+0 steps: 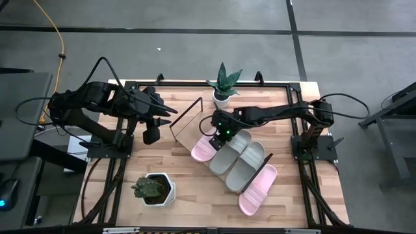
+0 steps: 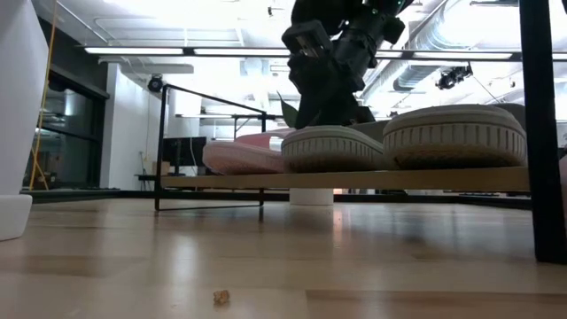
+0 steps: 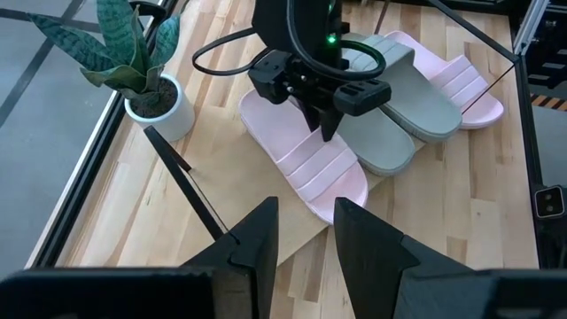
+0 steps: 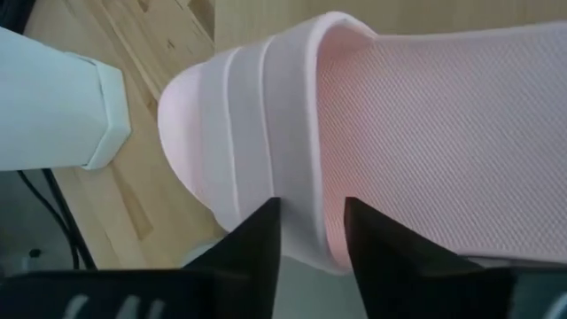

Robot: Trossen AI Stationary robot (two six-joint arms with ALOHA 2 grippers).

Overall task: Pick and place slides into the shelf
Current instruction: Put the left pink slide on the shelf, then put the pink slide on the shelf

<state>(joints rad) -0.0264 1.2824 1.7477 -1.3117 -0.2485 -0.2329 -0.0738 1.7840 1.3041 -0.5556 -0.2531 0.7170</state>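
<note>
Four slides lie side by side. One pink slide and two grey slides rest with their soles on the light-wood shelf. The other pink slide lies at the row's near right end. My right gripper is open, slanting down over the far-left pink slide, one finger outside its strap and one at the strap's opening. My left gripper waits open and high at the table's left, holding nothing. My right gripper comes slanting down from above at the side edge of the pink slide's strap. One finger is over the strap's ribbed outer face and the other over the footbed side. I cannot tell whether either finger touches. The slide lies flat on the shelf.
A snake plant in a white pot stands just beyond the shelf's far side. A cactus in a white pot stands near the front left. The shelf's black wire end frame rises by the pink slide. Bare tabletop lies in front.
</note>
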